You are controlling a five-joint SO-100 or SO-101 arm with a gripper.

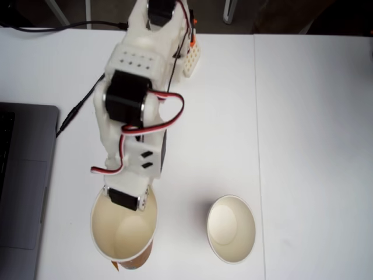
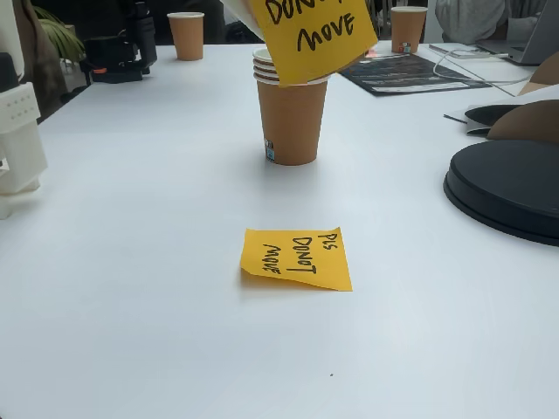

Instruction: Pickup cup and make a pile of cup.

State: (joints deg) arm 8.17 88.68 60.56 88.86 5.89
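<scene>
Now mid-pickup: hand at the rim of one cup, seemingly pinching its near wall, though grip hard to confirm. Second cup standing apart on the tabletop. Next, probably: lift, carry across, nest inside. Elsewhere, in another fixed view: brown cups, orange sticky note.
</scene>
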